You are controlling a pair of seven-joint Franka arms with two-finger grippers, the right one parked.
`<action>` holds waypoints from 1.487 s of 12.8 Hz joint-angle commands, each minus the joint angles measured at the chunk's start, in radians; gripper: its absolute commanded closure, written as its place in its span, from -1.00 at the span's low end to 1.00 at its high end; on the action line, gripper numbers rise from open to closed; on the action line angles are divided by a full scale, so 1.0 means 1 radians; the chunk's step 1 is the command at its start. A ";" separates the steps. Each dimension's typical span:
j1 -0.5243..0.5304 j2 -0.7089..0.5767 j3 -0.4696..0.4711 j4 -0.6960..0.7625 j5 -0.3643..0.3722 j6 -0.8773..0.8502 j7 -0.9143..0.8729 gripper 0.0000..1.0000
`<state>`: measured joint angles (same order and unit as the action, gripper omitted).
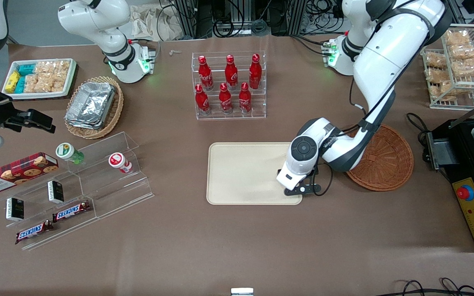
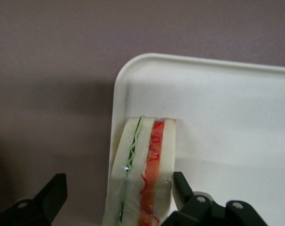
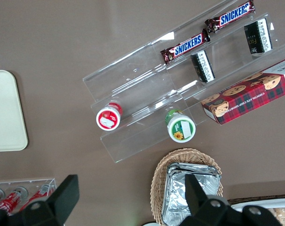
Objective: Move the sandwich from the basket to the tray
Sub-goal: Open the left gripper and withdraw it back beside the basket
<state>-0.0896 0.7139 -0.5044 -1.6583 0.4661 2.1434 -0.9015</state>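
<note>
The left arm's pincer point(image 2: 119, 197), fingers spread apart either side of the sandwich point(image 2: 141, 169), hovers over the tray's point(image 2: 227, 117) corner nearest the basket point(image 1: 385, 162), where the wedge lies flat inside the rim.

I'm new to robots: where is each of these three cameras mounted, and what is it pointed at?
Front view: above the table looking down; shows both white arms, the gripper at the tray's corner, the emptied basket.
Left wrist view: on the working arm, looking down past its open jaws at the sandwich on the tray's corner.
Right wrist view: on the parked arm, over the Snickers bars; its own jaws show.
Shared: all three views show the tray.
</note>
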 commanded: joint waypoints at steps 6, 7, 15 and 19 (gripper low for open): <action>0.154 -0.235 -0.019 0.149 -0.273 -0.416 0.251 -1.00; 0.193 -0.278 -0.020 0.149 -0.299 -0.453 0.294 -1.00; 0.284 -0.614 0.197 -0.126 -0.386 -0.370 0.729 -1.00; 0.295 -0.611 0.237 -0.067 -0.382 -0.471 0.875 -1.00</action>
<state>0.2025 0.1246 -0.2950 -1.7174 0.0946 1.6955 -0.1179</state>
